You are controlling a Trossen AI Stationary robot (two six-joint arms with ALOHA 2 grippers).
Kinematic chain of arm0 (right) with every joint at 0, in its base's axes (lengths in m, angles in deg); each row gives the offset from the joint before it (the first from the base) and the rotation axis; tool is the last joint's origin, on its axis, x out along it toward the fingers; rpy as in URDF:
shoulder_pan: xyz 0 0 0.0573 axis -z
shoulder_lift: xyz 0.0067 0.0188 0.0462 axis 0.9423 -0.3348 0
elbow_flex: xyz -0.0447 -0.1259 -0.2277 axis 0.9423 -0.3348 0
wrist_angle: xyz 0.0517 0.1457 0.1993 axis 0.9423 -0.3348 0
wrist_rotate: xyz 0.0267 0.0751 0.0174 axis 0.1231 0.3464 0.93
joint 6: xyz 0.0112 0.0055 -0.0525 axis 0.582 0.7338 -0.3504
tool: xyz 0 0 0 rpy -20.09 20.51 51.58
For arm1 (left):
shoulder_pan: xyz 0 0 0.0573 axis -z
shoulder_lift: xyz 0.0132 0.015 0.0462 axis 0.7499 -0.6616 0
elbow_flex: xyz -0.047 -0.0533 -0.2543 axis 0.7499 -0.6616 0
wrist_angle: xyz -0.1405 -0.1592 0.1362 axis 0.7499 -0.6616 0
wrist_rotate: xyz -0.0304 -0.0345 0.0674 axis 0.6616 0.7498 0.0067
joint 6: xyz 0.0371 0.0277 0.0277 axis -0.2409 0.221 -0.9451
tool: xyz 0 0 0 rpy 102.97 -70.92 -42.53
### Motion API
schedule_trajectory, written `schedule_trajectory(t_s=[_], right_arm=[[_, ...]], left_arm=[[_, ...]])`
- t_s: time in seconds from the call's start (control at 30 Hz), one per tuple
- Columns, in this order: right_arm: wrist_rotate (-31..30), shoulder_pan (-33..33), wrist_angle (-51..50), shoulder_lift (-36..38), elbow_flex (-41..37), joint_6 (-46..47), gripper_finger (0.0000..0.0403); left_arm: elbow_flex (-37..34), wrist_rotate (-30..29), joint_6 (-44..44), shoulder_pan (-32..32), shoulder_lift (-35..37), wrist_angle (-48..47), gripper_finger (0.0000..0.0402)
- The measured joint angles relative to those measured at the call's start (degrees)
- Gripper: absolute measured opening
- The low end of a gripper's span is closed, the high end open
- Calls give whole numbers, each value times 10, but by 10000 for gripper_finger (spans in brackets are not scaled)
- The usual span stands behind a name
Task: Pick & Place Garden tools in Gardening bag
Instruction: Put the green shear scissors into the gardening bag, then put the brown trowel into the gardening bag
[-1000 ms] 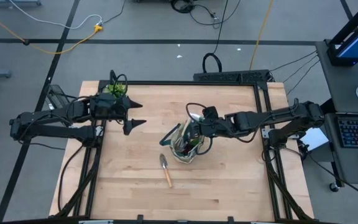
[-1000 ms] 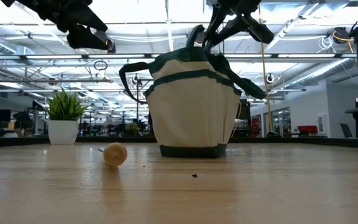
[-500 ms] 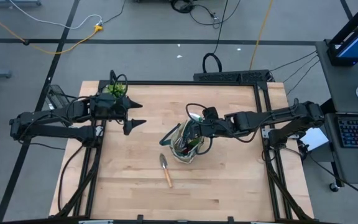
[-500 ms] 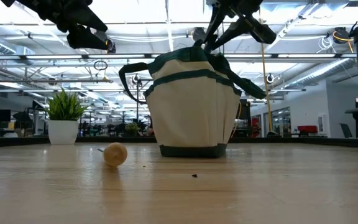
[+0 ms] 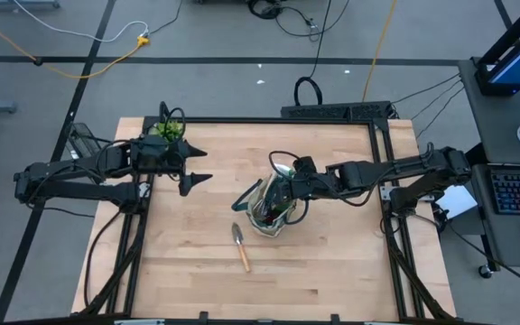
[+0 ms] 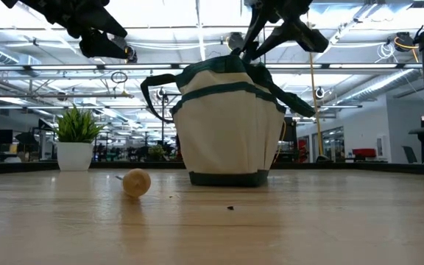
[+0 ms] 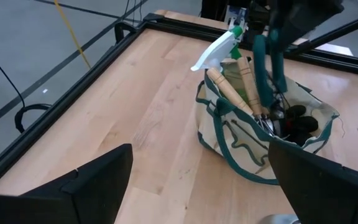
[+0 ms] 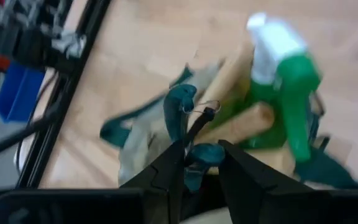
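Right gripper (image 5: 283, 192) over the bag (image 5: 272, 212) has just eased its fingers slightly apart, seemingly letting go of shears (image 8: 191, 127); one trowel (image 5: 240, 244) remains outside

Pale matt wood planks form the worktop (image 5: 314, 262). Under the right pincer (image 8: 199, 163), the gardening bag (image 6: 227, 125) is beige canvas cloth with dark green trim, holding smooth wooden handles (image 7: 229, 93) and a glossy green plastic spray bottle (image 8: 288, 81). Beside it lies a wooden-handled metal trowel (image 5: 240, 244).

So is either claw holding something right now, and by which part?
The left gripper is open and empty. The right gripper sits over the bag around teal-handled shears; whether it grips them cannot be told.
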Motion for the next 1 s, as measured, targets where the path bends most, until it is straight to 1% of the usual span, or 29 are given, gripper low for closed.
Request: schedule_trajectory(t_s=[0.1, 0.2, 0.37, 0.53, 0.73, 0.8, 0.87, 1.0], right_arm=[[40, 0, -10, 0, 0, 0, 89], [64, 0, -16, 0, 0, 1, 92], [65, 0, -22, 3, 0, 0, 104], [93, 0, -24, 5, 0, 0, 118], [95, 0, -23, 5, 0, -5, 125], [94, 0, -22, 9, 0, -16, 123], [92, 0, -17, 15, 0, -28, 118], [60, 0, 1, 34, 0, -83, 99]], left_arm=[[0, 0, -6, 0, 0, 0, 383], [0, 0, -10, 0, 0, 0, 387], [0, 0, -11, 0, 0, -1, 383], [0, 0, -14, 0, 0, -1, 377], [0, 4, -13, 0, 0, -2, 385], [0, 24, -7, 0, 0, -7, 387], [0, 57, 9, 0, 0, -16, 387], [0, 118, 65, 4, 0, -57, 383]])
